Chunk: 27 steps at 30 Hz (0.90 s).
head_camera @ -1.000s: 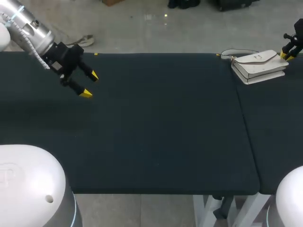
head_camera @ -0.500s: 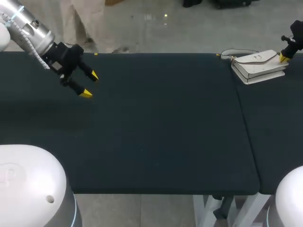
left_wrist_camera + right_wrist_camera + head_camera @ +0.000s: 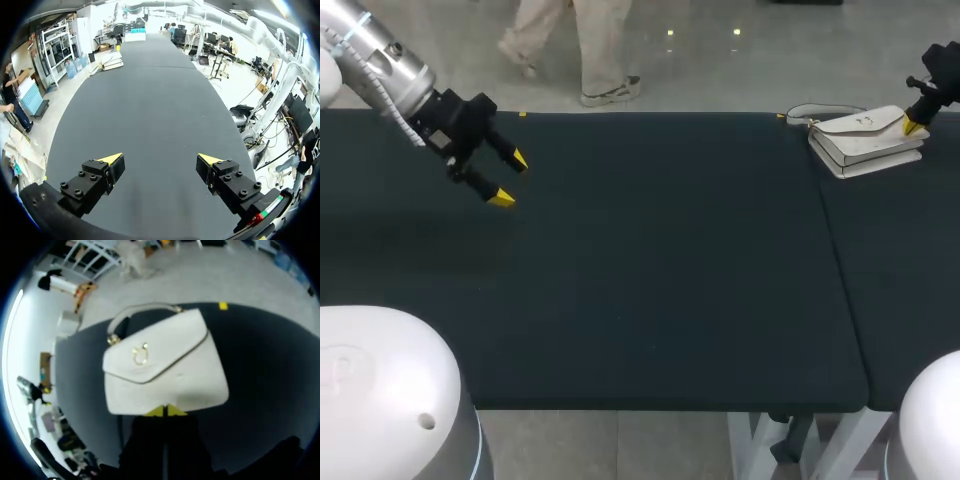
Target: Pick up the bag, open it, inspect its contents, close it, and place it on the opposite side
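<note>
A white handbag [image 3: 865,140], flap closed, lies flat near the far edge of the dark desk [image 3: 660,270], on its right side. The right pincer [image 3: 912,127] is poised at the bag's right edge, yellow tips pressed together and gripping nothing. Well apart, over the desk's left side, the left pincer [image 3: 510,178] hangs wide open and empty.

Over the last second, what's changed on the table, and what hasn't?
The right gripper edged in from the table's side to the right end of the white flap handbag; its yellow tips are together at the bag's edge. Nothing was picked up or let go. The handbag stayed put on the black table, and the left gripper stayed open in place.
</note>
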Each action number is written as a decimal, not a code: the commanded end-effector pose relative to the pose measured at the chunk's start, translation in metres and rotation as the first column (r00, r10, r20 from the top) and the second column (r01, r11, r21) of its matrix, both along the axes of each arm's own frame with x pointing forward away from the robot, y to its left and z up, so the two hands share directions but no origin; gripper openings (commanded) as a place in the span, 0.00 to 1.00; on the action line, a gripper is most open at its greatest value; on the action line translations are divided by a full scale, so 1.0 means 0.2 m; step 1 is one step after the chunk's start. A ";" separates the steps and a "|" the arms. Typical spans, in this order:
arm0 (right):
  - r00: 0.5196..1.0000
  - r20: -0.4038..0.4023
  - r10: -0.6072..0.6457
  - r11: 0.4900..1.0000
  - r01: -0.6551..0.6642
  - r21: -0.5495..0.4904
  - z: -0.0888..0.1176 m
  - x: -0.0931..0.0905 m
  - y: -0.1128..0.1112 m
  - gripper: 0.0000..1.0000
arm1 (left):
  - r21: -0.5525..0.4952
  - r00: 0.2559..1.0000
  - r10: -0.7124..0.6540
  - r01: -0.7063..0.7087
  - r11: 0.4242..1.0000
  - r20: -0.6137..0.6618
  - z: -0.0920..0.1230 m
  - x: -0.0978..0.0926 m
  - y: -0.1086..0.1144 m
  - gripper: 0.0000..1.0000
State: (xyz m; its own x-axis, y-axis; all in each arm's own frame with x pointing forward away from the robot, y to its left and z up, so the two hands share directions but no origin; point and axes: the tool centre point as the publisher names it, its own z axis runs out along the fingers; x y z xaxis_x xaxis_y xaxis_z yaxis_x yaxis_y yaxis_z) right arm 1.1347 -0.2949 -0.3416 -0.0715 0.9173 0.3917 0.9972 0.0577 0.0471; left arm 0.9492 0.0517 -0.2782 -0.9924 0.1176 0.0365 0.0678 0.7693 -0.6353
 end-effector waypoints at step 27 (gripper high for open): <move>0.993 0.069 -0.100 0.995 0.101 -0.015 0.15 0.01 -0.12 1.00 | -0.003 1.000 -0.001 0.001 1.000 0.000 0.00 0.00 0.00 1.00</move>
